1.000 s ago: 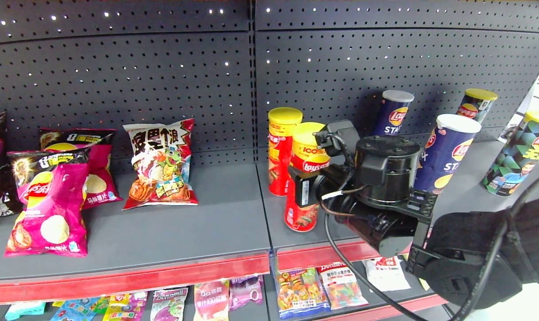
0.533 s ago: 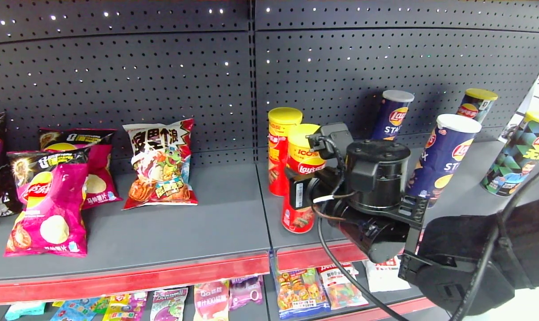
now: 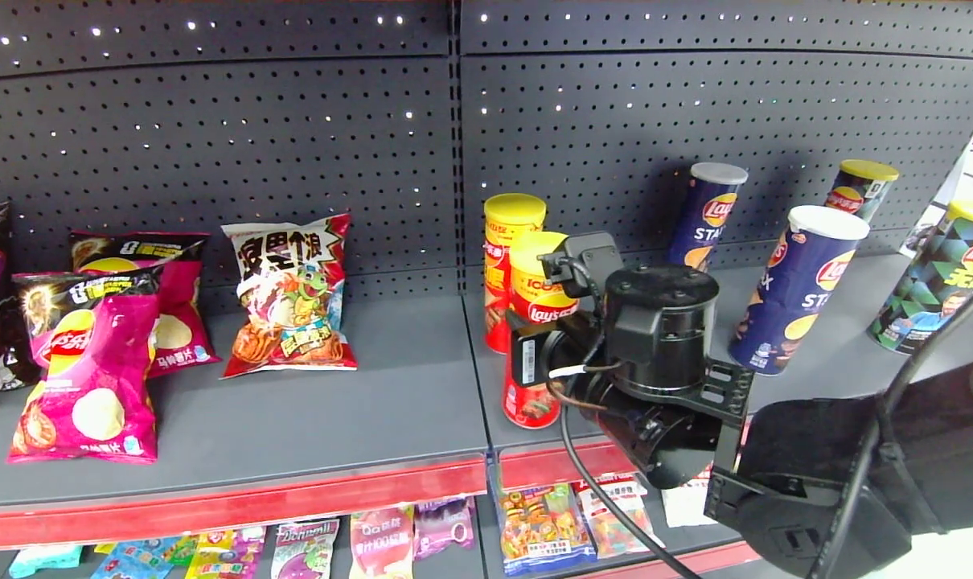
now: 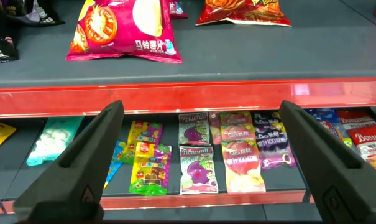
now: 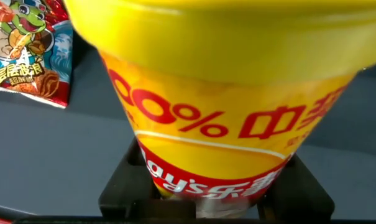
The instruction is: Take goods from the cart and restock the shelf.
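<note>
1. The right gripper (image 3: 535, 358) is clamped on a red-and-yellow chip can (image 3: 543, 281). It holds the can upright over the front part of the grey shelf (image 3: 334, 410), just right of the seam between the two shelf bays. The fingers grip the can across its middle, with the yellow lid above them and the red base below.
2. The can's base sits low near the shelf's front lip. Whether it touches the board cannot be told.
3. A second can of the same kind (image 3: 512, 233) stands just behind the gripped one, nearer the pegboard back.
4. The right wrist view brings the gripped can (image 5: 219, 118) up close, its yellow band spanning the frame. Black fingers (image 5: 122, 190) press in on either side of it. Past the can lies a frog-print snack bag (image 5: 26, 50).
5. The head view places that bag (image 3: 289, 297) well to the left of the can, propped against the back panel.
6. The left gripper (image 4: 200, 165) hangs with its jaws spread wide and nothing between them, level with the shelf's red edge strip (image 4: 188, 96).
7. Beyond the left gripper, small candy packets (image 4: 243, 165) lie on the lower shelf. A pink chip bag (image 4: 122, 28) lies on the board above.
8. In the head view, blue cans (image 3: 792, 289) and green-patterned cans (image 3: 929, 281) stand to the right of the gripped can.
</note>
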Robot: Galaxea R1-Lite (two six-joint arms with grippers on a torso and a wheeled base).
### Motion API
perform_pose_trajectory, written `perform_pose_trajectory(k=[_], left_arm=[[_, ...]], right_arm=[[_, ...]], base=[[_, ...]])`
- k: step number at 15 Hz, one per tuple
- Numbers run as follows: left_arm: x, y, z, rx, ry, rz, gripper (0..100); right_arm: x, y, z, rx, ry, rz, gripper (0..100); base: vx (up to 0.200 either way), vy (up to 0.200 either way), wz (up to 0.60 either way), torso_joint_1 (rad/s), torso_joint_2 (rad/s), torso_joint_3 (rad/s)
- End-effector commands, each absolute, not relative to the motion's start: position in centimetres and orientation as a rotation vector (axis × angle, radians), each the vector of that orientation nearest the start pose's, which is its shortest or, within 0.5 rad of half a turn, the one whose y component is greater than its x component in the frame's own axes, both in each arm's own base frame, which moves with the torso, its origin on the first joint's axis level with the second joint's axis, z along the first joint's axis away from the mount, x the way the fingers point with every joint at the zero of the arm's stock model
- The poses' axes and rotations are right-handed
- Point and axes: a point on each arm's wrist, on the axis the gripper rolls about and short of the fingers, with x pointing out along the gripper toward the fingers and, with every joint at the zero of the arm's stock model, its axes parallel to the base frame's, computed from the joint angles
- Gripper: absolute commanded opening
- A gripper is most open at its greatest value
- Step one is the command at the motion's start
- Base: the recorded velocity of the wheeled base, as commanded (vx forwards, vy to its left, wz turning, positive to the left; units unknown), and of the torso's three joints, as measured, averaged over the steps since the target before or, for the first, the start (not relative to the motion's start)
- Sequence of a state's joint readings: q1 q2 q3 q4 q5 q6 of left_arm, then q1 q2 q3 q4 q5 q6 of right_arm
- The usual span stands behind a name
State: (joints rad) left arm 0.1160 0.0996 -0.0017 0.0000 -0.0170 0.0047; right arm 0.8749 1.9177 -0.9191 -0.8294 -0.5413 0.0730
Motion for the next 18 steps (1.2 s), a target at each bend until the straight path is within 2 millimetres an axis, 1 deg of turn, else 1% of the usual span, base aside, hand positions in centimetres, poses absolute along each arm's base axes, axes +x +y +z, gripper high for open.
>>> perform_pose_trajectory(k=[1, 6, 10, 12, 18], left_arm=[[-1.50, -0.21, 7.77, -0.002, 0.101, 0.099, 100], [-1.51, -0.22, 7.78, -0.002, 0.098, 0.099, 100], [-1.50, -0.21, 7.78, -0.002, 0.100, 0.099, 100], [-1.50, -0.21, 7.78, -0.002, 0.100, 0.099, 100], [-1.50, -0.21, 7.78, -0.002, 0.100, 0.099, 100]], right_arm=[[23.92, 26.89, 16.02, -0.034, 0.137, 0.329, 0], [23.91, 26.79, 15.72, -0.045, 0.143, 0.301, 0], [23.81, 27.34, 15.19, -0.039, 0.149, 0.275, 0], [23.66, 27.60, 15.33, -0.022, 0.132, 0.283, 0], [23.55, 27.46, 15.23, -0.023, 0.133, 0.283, 0]], base=[[0.000, 0.000, 0.00, 0.000, 0.00, 0.000], [0.000, 0.000, 0.00, 0.000, 0.00, 0.000], [0.000, 0.000, 0.00, 0.000, 0.00, 0.000], [0.000, 0.000, 0.00, 0.000, 0.00, 0.000], [0.000, 0.000, 0.00, 0.000, 0.00, 0.000]])
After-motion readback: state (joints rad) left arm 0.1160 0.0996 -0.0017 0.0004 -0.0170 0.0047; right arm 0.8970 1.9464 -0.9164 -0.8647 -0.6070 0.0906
